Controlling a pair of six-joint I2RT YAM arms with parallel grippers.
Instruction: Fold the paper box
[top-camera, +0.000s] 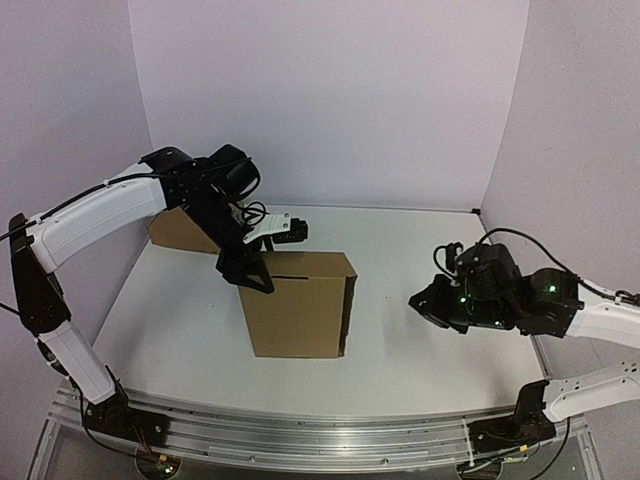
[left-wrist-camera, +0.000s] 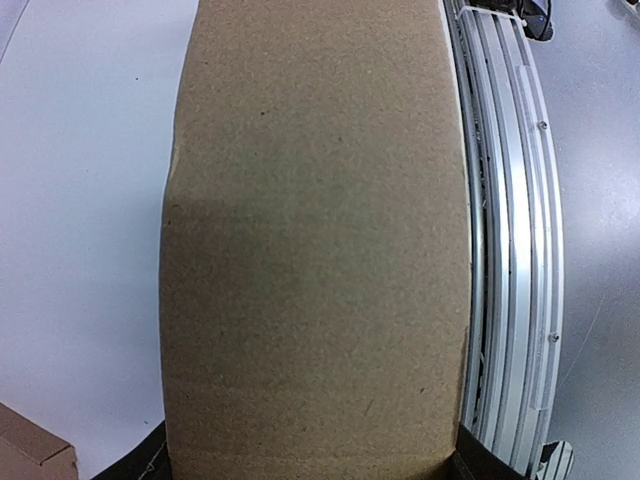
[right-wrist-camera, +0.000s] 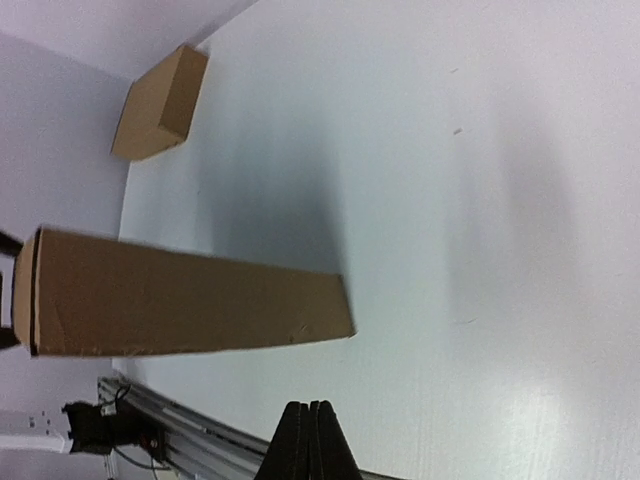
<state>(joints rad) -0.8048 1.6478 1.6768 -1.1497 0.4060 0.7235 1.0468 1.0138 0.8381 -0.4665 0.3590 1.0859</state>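
Your plain brown cardboard paper box (top-camera: 298, 305) stands upright on one edge, mid white table (top-camera: 170, 335).
Your left gripper (top-camera: 248, 272) pinches its top left corner. Your right gripper (right-wrist-camera: 308, 410) hangs well apart on the right, fingers pressed together. A second shallow brown cardboard box (top-camera: 180, 232) lies back left.

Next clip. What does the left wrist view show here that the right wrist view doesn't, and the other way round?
Only the left wrist: the paper box close up, one broad plain panel running from top to bottom of the frame.
Only the right wrist: the right gripper, fingers pressed together and empty, apart from the box; the box's whole outline; the other cardboard box complete, by the wall.
Both: the paper box, dark parts of the left gripper at its end, the white table, the metal rail, and at least a corner of the other box.
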